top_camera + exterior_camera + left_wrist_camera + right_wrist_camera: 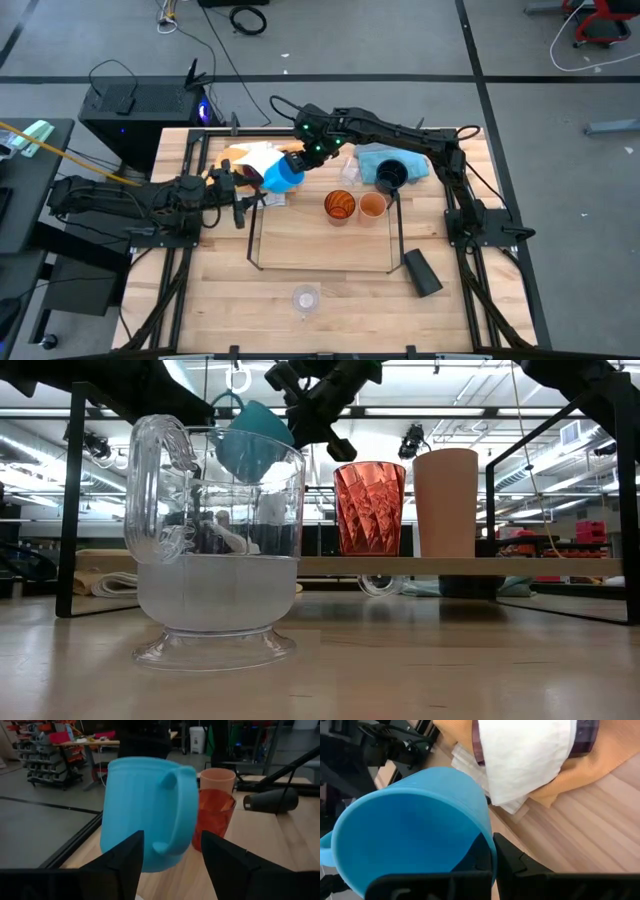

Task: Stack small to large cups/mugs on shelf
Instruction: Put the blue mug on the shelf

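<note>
Smooth light-blue mug (looped handle)

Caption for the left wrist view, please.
Left end effector open in front of the light-blue mug, with the amber tumbler and peach cup beyond.

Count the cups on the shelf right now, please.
2, side by side at the back of the shelf: the faceted amber cup and the plain orange cup to its right. The blue mug is held above the shelf's left end.

Light-blue mug tilted above shelf
</note>
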Available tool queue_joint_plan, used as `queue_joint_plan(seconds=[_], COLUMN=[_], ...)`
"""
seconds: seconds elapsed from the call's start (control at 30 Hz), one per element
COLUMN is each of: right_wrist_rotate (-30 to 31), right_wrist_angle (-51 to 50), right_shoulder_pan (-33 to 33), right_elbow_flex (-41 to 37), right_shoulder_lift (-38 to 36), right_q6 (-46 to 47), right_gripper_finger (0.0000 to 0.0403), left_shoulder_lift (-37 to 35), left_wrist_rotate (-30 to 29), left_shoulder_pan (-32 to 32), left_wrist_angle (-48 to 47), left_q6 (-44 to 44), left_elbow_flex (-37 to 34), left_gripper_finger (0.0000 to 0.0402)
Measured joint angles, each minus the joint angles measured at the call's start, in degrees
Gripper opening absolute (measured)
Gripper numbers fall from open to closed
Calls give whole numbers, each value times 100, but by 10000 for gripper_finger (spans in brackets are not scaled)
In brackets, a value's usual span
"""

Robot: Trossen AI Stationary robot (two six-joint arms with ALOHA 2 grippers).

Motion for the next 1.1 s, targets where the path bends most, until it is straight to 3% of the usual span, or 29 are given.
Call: queue_joint_plan(seconds=[0.33,0.87,1.1], right_wrist_rotate=[8,34,17], right_wrist_angle=[8,-1,-15], right_shoulder_pan=[35,35,33], right_elbow_flex=[-2,-2,-2], right_shoulder_lift=[0,0,0], right_q6=[0,-2,-7], right_gripper_finger=[2,2,2], left_shoulder_lift=[266,260,260], left_wrist_rotate=[-2,7,11], left_shoulder_pan=[0,-2,-4], left_wrist_angle=[255,378,376], left_q6=[-154,-124,-72], left_elbow_flex=[0,0,0], left_gripper_finger=[180,98,83])
